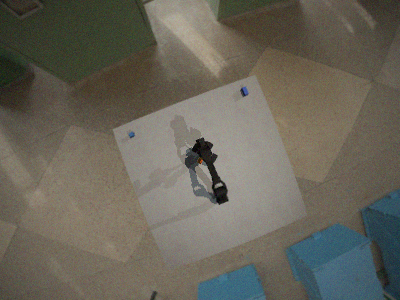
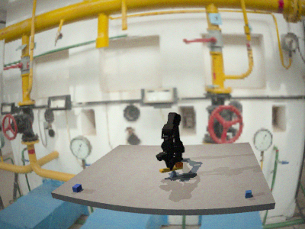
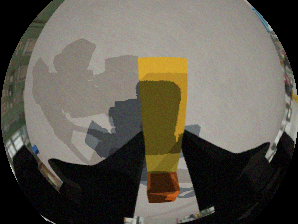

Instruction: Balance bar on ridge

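Gripper pinches the yellow bar above the bench; releasing off-centre could tip it.

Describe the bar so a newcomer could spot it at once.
Start at the grey table and find the black arm near its middle. The bar sits crosswise in the end effector, just above the tabletop. It is yellow with one orange end, unlike the small blue cubes at the corners.

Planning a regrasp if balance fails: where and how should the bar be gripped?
Grip the bar across its narrow width near mid-length, coming from above. It is long and slim with flat sides, so a central hold keeps it level. The tool is already shut on it this way.
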`<state>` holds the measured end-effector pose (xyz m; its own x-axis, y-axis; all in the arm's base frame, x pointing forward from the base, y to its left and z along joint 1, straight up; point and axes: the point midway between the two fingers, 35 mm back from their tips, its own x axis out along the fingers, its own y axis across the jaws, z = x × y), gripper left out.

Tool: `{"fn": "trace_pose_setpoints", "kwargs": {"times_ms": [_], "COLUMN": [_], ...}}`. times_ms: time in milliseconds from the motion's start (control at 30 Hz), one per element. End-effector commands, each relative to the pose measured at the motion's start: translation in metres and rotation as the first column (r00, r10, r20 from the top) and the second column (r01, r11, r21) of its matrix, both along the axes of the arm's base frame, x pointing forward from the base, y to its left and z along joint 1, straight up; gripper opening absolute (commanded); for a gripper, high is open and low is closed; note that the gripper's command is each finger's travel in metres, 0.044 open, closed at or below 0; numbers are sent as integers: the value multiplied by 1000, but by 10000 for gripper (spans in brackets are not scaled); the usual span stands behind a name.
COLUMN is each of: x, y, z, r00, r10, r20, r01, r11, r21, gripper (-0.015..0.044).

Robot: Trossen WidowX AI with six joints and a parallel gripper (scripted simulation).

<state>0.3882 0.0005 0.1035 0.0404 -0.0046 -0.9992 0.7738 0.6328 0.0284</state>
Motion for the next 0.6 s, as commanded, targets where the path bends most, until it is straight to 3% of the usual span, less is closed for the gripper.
{"fn": "trace_pose_setpoints", "kwargs": {"times_ms": [0,567], "x": [0,0], "y": [1,1], "z": [-1,-2], "r00": [1000,1000], "r10": [4,4], "r20": [1,1], "r01": [-4,-4], "r11": [1000,1000], "r21": [5,5], "gripper": [0,0]}}
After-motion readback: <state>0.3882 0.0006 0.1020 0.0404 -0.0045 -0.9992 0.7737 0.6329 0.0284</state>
